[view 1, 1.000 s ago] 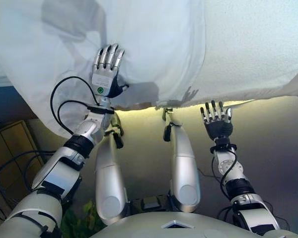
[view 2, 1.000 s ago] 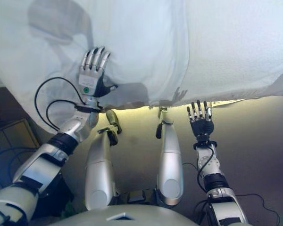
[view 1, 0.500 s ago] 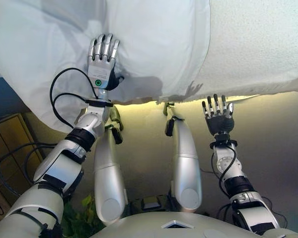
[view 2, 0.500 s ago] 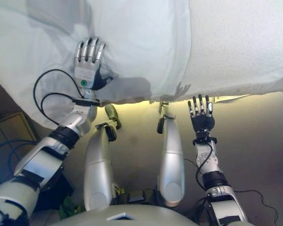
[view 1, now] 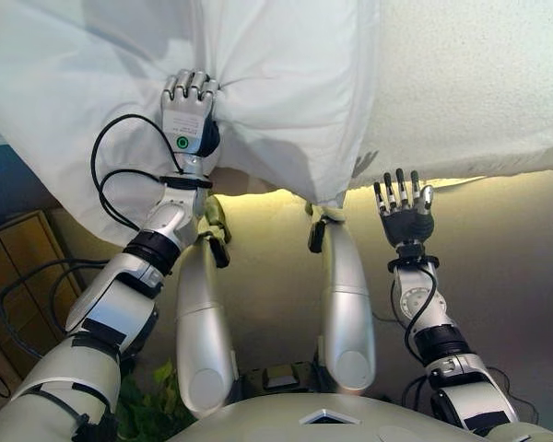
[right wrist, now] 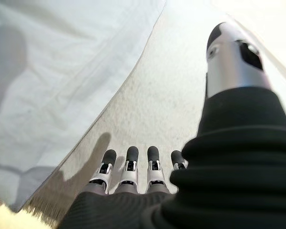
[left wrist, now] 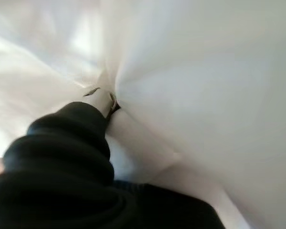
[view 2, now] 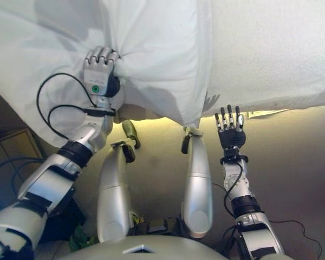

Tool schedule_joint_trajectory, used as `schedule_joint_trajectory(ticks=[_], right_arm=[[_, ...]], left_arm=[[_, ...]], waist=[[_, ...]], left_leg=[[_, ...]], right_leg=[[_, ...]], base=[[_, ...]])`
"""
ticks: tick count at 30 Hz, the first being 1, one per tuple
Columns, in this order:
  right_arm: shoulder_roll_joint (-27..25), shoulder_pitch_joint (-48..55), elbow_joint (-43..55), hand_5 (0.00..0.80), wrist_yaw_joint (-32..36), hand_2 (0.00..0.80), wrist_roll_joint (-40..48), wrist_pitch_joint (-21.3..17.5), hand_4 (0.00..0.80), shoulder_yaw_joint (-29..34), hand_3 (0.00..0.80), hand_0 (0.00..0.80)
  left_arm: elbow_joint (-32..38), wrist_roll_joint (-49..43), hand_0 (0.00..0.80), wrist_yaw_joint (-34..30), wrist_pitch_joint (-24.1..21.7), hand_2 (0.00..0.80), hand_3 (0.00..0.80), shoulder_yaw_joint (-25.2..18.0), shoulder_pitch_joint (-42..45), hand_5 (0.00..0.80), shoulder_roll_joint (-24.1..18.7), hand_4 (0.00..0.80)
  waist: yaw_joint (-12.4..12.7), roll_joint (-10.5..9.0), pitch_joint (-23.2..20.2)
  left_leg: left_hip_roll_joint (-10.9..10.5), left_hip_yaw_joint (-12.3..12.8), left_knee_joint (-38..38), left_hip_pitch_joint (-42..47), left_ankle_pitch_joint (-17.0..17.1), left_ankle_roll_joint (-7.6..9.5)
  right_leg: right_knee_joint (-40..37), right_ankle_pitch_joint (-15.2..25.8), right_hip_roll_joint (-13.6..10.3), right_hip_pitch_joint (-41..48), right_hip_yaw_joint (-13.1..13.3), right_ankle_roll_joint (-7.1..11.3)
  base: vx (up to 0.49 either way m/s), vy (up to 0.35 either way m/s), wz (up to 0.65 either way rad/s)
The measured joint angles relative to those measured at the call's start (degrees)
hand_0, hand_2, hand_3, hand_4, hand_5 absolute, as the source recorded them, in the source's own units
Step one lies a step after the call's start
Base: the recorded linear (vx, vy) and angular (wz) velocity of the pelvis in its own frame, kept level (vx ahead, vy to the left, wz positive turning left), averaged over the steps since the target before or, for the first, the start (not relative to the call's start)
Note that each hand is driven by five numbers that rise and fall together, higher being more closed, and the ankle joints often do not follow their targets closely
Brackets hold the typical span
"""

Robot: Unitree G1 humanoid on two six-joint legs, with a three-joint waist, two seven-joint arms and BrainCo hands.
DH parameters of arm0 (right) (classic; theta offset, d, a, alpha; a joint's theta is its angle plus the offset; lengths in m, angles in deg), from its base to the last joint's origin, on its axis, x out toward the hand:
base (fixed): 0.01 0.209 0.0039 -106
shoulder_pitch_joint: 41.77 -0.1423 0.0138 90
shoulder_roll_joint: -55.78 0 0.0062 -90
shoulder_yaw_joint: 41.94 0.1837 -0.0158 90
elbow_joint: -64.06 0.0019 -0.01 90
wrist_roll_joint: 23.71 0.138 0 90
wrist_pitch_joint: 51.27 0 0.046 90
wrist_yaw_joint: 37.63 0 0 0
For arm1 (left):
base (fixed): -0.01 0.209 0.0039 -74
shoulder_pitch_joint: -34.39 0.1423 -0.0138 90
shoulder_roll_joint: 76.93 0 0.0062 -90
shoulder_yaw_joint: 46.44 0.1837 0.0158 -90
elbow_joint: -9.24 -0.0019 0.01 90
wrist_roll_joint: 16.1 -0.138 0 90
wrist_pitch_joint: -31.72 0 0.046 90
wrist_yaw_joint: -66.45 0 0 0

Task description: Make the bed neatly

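Note:
A white sheet (view 1: 286,83) lies over the bed and hangs off its near edge. My left hand (view 1: 188,103) is shut on a bunch of this sheet, and folds radiate from the fist (view 2: 99,67). In the left wrist view white cloth (left wrist: 190,71) fills everything past the dark cover. To the right lies a textured cream blanket (view 1: 470,83) with a fringed edge. My right hand (view 1: 404,210) hovers open just below that edge, fingers straight, touching nothing. The right wrist view shows its fingertips (right wrist: 132,155) over the blanket (right wrist: 176,90) beside the sheet (right wrist: 62,71).
A wooden cabinet (view 1: 23,267) stands at the lower left beside the bed. Green leaves of a plant (view 1: 152,405) show low near the robot. Beige floor (view 1: 507,285) runs along the bed's near side.
My left hand, flat on the sheet before, has curled shut and gathered the cloth into a bunch. The right hand has barely moved.

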Motion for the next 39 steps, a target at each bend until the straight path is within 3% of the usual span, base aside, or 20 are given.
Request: schedule_joint_trajectory(ticks=[11, 18, 22, 26, 30, 34, 39], right_arm=[[0.1, 4.3, -0.2, 0.000, 5.4, 0.000, -0.2, 0.5, 0.000, 2.2, 0.000, 0.000], [-1.2, 6.5, -0.6, 0.000, 9.1, 0.000, -1.7, 2.8, 0.000, 4.9, 0.000, 0.000], [-2.3, 6.7, -0.5, 0.000, 10.3, 0.000, -1.8, 3.9, 0.000, 6.4, 0.000, 0.000], [-4.9, 3.9, 1.7, 0.000, 2.2, 0.000, -2.4, 2.6, 0.000, 2.7, 0.000, 0.000], [-5.3, -3.1, 1.1, 0.000, -5.3, 0.000, -2.8, -0.9, 0.000, 0.6, 0.000, 0.000], [-5.4, -7.3, -3.0, 0.000, -8.2, 0.000, -2.8, -3.2, 0.000, -1.0, 0.000, 0.000], [-5.8, -9.2, -7.4, 0.000, -8.8, 0.000, -2.8, -5.3, 0.000, -1.0, 0.000, 0.000]], left_arm=[[-2.5, 0.8, 0.800, -1.8, -6.2, 0.800, 0.800, -3.7, 8.3, 0.800, -0.9, 0.800], [-7.0, 0.8, 0.800, -2.5, -11.2, 0.800, 0.800, -3.9, 13.5, 0.800, -4.5, 0.800], [-7.7, 0.8, 0.800, -3.1, -13.6, 0.800, 0.800, -5.5, 15.4, 0.800, -6.7, 0.800], [-7.8, 1.3, 0.800, -4.1, -14.7, 0.800, 0.800, -2.4, 15.7, 0.800, -6.8, 0.800], [-6.7, 2.4, 0.800, -4.6, -14.9, 0.800, 0.800, 1.3, 14.3, 0.800, -6.2, 0.800], [-6.7, 2.3, 0.800, -6.0, -15.4, 0.800, 0.800, 2.6, 13.4, 0.800, -6.1, 0.800], [-6.4, 3.7, 0.800, -8.0, -16.4, 0.800, 0.800, 2.7, 13.4, 0.800, -6.5, 0.800]], waist=[[-0.1, 0.95, 0.0], [-0.1, 2.17, 0.0], [0.0, 3.11, 0.0], [0.1, 5.33, -0.1], [2.1, 9.76, -0.8], [3.4, 11.38, -1.1], [4.7, 12.00, -1.3]], left_leg=[[-0.8, -0.9, -5.2, 11.7, 0.4, -0.37], [-1.3, -0.4, -10.5, 20.7, 0.9, -0.52], [-1.4, 0.0, -11.7, 22.0, 1.1, -0.63], [-2.9, -0.1, -15.4, 26.4, 2.6, -0.24], [-3.5, -1.2, -16.6, 26.1, 3.5, -0.18], [-3.6, -1.7, -17.1, 26.2, 3.9, -0.35], [-4.1, -2.7, -18.3, 27.5, 4.0, -0.39]], right_leg=[[-5.4, 0.6, -0.1, 12.2, -1.3, 0.86], [-10.0, 1.1, -0.3, 20.8, -1.8, 1.41], [-10.1, 1.0, -0.5, 21.5, -1.8, 1.34], [-10.8, 0.9, -2.4, 25.0, -3.5, 1.36], [-12.9, 1.0, -3.0, 25.6, -5.5, 1.49], [-12.9, 1.4, -2.9, 25.9, -6.1, 1.23], [-12.9, 1.5, -3.3, 26.7, -6.2, 1.44]], base=[[-0.010, 0.035, 0.00], [0.018, 0.078, -0.02], [0.077, 0.093, -0.03], [0.053, 0.128, 0.11], [0.002, 0.014, 0.14], [0.048, 0.033, 0.05], [0.032, 0.021, 0.00]])
